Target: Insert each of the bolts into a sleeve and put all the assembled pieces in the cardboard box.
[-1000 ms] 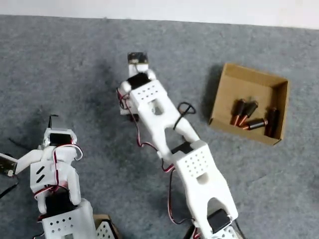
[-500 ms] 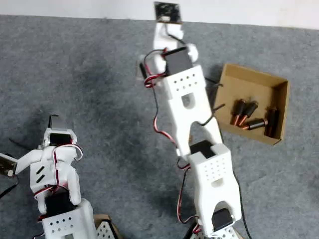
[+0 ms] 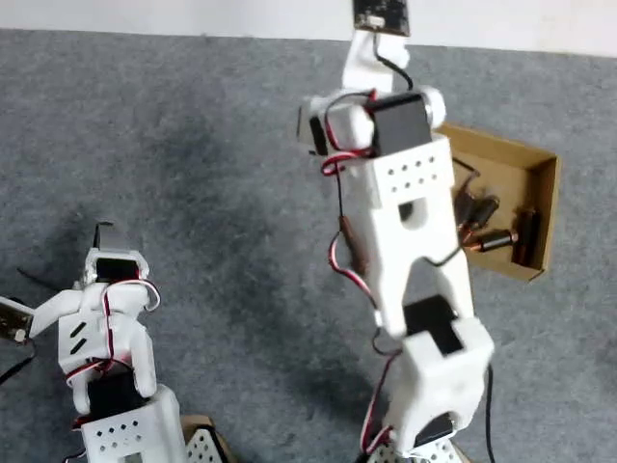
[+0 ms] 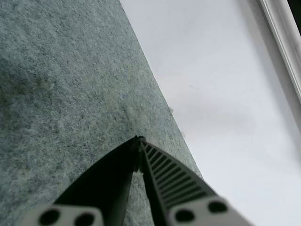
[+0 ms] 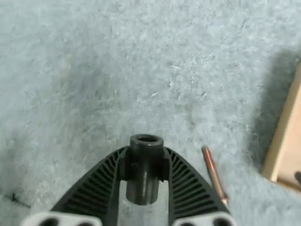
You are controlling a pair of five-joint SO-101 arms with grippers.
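The right gripper (image 5: pixel 146 151) was clamped on a black sleeve (image 5: pixel 143 179), gripped by its sides with the hollow end facing away from the wrist and nothing in the bore, so this piece had not yet been assembled. Just beyond it a copper-coloured bolt (image 5: pixel 214 174) lay loose on the grey felt mat (image 5: pixel 94 70), apart from the sleeve and near the outer wall of the cardboard box (image 5: pixel 282 136). From above, the right arm (image 3: pixel 405 212) stretched across the mat beside the box and hid part of its near edge. At least three assembled pieces (image 3: pixel 495 240) lay inside on the box floor, dark sleeves with copper ends showing. The left gripper (image 4: pixel 139 143) hung closed on nothing, tips touching, over the left part of the mat, well apart from the box. As a judgement, most of the job looked done. What remained, as far as the pictures showed, was one pairing: the loose bolt had to go into the held sleeve, and that piece then had to join the others in the box.
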